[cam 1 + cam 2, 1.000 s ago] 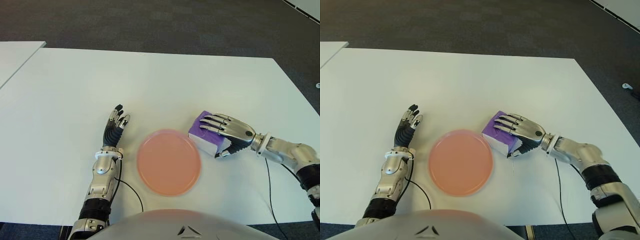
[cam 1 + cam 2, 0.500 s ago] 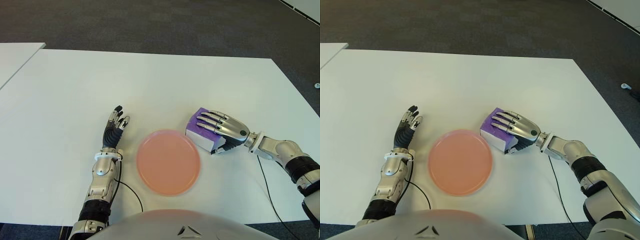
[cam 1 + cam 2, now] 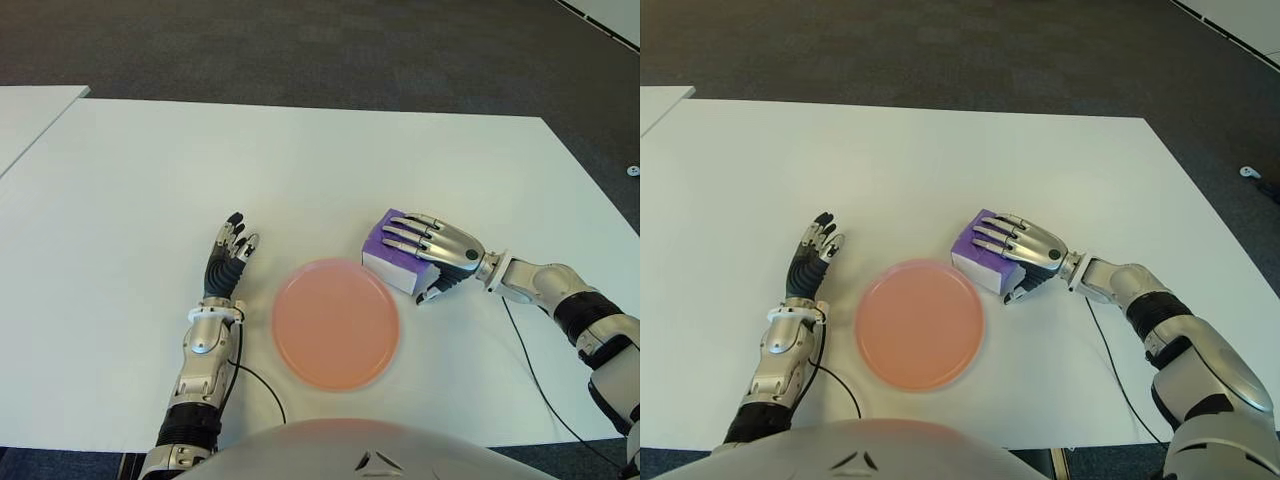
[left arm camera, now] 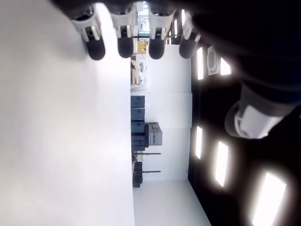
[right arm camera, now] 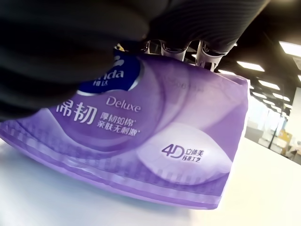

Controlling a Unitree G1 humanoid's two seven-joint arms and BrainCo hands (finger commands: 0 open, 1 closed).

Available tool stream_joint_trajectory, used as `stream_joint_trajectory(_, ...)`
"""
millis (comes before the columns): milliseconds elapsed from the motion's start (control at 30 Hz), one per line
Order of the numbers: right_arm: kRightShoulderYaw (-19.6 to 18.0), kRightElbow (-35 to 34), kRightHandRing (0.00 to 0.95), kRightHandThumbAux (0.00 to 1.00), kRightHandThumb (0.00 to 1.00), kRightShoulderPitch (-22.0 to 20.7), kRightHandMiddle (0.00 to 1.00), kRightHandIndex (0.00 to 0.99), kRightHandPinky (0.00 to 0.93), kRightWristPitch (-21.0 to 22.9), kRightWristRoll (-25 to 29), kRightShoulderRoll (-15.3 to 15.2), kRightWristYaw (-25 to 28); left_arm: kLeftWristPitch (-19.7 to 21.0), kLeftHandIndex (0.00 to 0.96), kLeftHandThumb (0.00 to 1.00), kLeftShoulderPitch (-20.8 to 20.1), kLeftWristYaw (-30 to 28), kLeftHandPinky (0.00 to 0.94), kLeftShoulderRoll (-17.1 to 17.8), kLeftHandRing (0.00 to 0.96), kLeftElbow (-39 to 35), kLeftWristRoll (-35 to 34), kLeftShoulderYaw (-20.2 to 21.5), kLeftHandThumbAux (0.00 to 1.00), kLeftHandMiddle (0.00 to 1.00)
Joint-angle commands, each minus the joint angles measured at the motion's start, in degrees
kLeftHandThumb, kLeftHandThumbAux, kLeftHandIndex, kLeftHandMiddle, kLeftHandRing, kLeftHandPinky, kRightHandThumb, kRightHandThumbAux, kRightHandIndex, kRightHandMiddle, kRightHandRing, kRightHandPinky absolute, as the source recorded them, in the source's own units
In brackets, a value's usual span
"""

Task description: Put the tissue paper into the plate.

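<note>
A purple tissue pack (image 3: 388, 256) with white sides shows just off the far right rim of the pink plate (image 3: 336, 322). My right hand (image 3: 438, 246) covers the pack from the right, fingers laid over its top and thumb at its near side, not shut on it. The right wrist view shows the pack (image 5: 155, 155) close up under the fingers (image 5: 178, 47), its lower edge near the table. Whether it touches the table I cannot tell. My left hand (image 3: 228, 262) shows left of the plate, fingers straight and holding nothing. The plate holds nothing.
The white table (image 3: 300, 160) stretches wide beyond the plate. A second white table (image 3: 30, 110) stands at the far left across a gap. Thin black cables (image 3: 262, 385) trail from both wrists toward the near edge. Dark carpet lies beyond the table.
My right hand has pushed the tissue pack leftward and slightly away from me, closer to the plate's far right rim. The left hand and plate stayed put.
</note>
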Motion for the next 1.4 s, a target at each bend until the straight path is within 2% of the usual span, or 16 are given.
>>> stream_joint_trajectory(33,5.3,2.7,0.0,0.401,0.484,4.1,0.0,0.0,0.0,1.4,-4.6,1.8,3.7,1.9,0.0,0.0,1.7,0.5,0.0,-0.2,0.0,1.3,-0.1,0.3,0.526,0.0)
stream_joint_trajectory(467,6.4,2.7,0.0,0.401,0.484,3.8,0.0,0.0,0.0,1.8,-3.9,1.5,3.2,1.0,0.0,0.0,1.6,0.4,0.0,-0.2,0.0,1.9,-0.1,0.4,0.515,0.0)
stream_joint_trajectory(533,6.6,2.8,0.0,0.416,0.484,3.9,0.0,0.0,0.0,2.3,-4.1,1.7,2.6,0.9,0.0,0.0,1.5,0.5,0.0,-0.2,0.0,2.1,-0.2,0.4,0.514,0.0)
stream_joint_trajectory(567,6.9,3.4,0.0,0.426,0.484,4.4,0.0,0.0,0.0,5.1,-5.1,3.3,-1.1,0.9,0.0,0.0,1.5,0.5,0.0,-0.3,0.0,2.2,-0.2,0.5,0.514,0.0)
stream_joint_trajectory(600,7.2,3.9,0.12,0.477,0.554,4.8,0.107,0.075,0.123,7.2,-5.8,4.5,-3.8,0.9,0.0,0.0,1.4,0.5,0.0,-0.3,0.0,2.3,-0.2,0.5,0.514,0.0)
stream_joint_trajectory(633,7.9,6.7,0.299,0.552,0.656,5.8,0.264,0.184,0.307,9.2,-6.1,6.6,-7.8,0.8,0.0,0.0,1.4,0.6,0.0,-0.3,0.0,2.3,-0.2,0.5,0.514,0.0)
stream_joint_trajectory(667,8.5,8.8,0.447,0.597,0.724,6.4,0.362,0.264,0.476,10.5,-6.2,8.0,-10.5,0.8,0.0,0.0,1.4,0.6,0.0,-0.3,0.0,2.3,-0.2,0.5,0.514,0.0)
stream_joint_trajectory(733,9.8,13.3,0.582,0.636,0.784,6.9,0.449,0.333,0.629,11.9,-6.1,10.0,-14.8,0.8,0.0,0.0,1.4,0.6,0.0,-0.3,0.0,2.2,-0.1,0.5,0.515,0.0)
stream_joint_trajectory(800,10.8,16.7,0.677,0.66,0.821,6.6,0.504,0.376,0.73,12.5,-5.9,11.4,-17.8,0.8,0.0,0.0,1.4,0.6,0.0,-0.4,0.0,2.1,-0.1,0.5,0.518,0.0)
stream_joint_trajectory(900,11.8,21.1,0.739,0.672,0.839,5.7,0.53,0.395,0.786,11.8,-5.0,13.2,-22.0,1.1,0.0,0.0,1.5,0.6,0.0,-0.4,0.0,1.8,-0.1,0.6,0.523,0.0)
stream_joint_trajectory(1033,13.1,24.6,0.776,0.677,0.846,4.5,0.54,0.4,0.809,10.4,-4.2,14.6,-24.9,1.3,0.0,0.0,1.5,0.8,0.0,-0.4,0.0,1.7,0.0,0.6,0.53,0.0)
stream_joint_trajectory(1400,15.6,27.6,0.822,0.681,0.849,3.2,0.544,0.399,0.825,8.3,-2.4,16.0,-27.7,1.7,0.0,0.0,1.7,1.2,0.0,-0.7,0.0,1.3,0.1,0.5,0.533,0.0)
